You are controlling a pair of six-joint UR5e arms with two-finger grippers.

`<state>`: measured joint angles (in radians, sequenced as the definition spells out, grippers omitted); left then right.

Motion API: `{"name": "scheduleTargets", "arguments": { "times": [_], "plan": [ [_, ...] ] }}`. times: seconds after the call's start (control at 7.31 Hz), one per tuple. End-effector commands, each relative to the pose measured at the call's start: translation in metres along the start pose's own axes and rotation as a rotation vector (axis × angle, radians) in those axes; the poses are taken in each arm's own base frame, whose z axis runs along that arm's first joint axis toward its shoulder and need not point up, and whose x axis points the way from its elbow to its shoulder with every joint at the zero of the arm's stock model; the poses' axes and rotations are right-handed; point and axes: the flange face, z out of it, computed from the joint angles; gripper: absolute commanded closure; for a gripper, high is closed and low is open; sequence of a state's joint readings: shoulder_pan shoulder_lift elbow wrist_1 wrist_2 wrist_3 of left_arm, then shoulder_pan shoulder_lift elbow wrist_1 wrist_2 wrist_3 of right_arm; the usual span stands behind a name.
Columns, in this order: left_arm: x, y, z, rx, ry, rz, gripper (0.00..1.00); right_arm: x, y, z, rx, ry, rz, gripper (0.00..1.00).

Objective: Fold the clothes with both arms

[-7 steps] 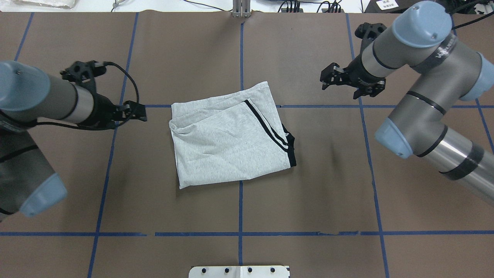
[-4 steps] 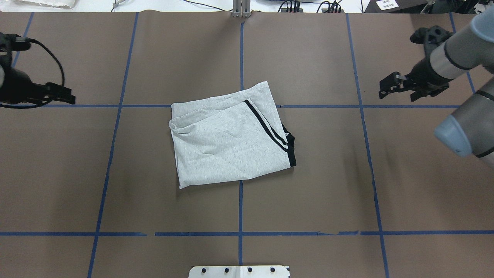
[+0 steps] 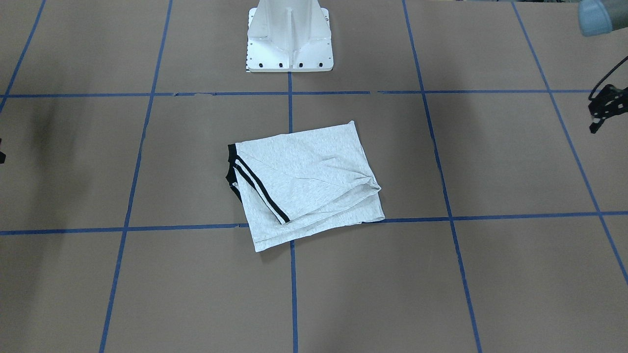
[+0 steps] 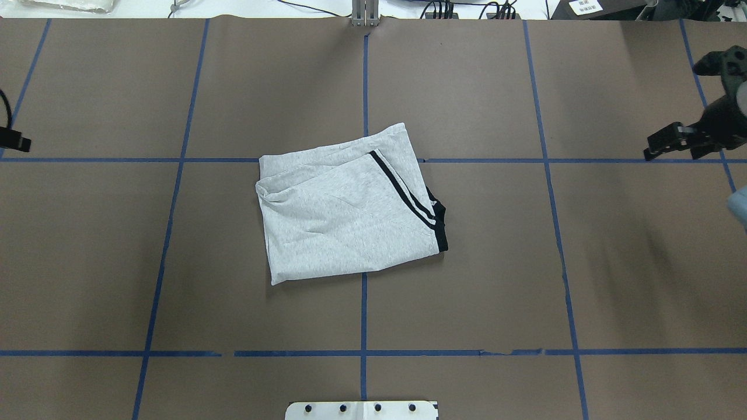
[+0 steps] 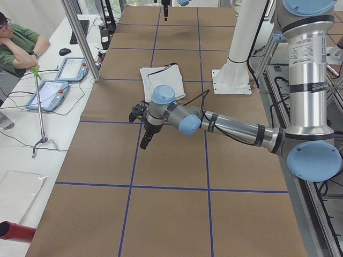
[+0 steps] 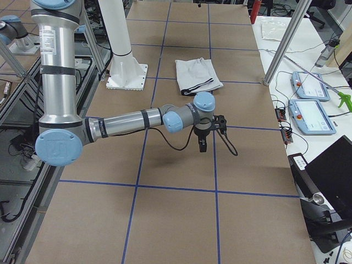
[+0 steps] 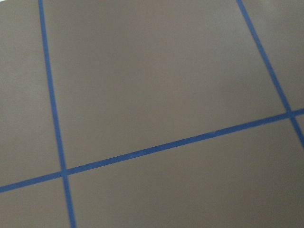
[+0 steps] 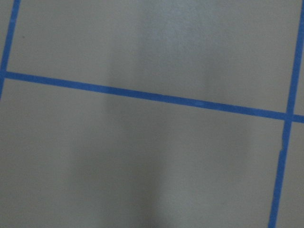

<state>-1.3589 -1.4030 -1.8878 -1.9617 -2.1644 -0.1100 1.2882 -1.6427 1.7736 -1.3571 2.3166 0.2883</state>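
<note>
The folded T-shirt (image 4: 344, 221) lay mid-worktop (image 4: 496, 291), well apart from the spread right claw (image 4: 680, 144) and the left claw (image 4: 13, 140), whose state I could not tell.

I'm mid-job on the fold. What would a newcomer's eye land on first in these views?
First, the folded grey T-shirt lying alone mid-table, its black-striped cuff on top toward the robot's right. Next, the left end effector and right end effector, each hanging over bare brown table far out to its own side, touching nothing.
</note>
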Motion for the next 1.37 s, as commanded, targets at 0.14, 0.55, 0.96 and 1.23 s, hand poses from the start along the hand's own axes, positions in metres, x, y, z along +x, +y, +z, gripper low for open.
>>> {"name": "scheduleTargets", "arguments": {
  "times": [0.14,0.55,0.96,1.23],
  "plan": [
    [-0.04,0.027,0.017,-0.047,0.039,0.006,0.0,0.026,-0.006,-0.001,-0.003,-0.029,0.02,0.0],
    [-0.066,0.042,0.018,-0.096,0.029,-0.085,0.0,0.029,-0.001,0.001,-0.011,-0.03,0.032,0.0],
    [-0.067,0.048,0.018,-0.173,0.075,-0.168,0.0,0.058,0.017,-0.011,-0.009,-0.077,0.103,0.0],
    [-0.084,0.057,0.012,-0.184,0.063,-0.217,0.0,0.086,0.042,-0.016,-0.001,-0.068,0.148,0.0]
  ]
}}
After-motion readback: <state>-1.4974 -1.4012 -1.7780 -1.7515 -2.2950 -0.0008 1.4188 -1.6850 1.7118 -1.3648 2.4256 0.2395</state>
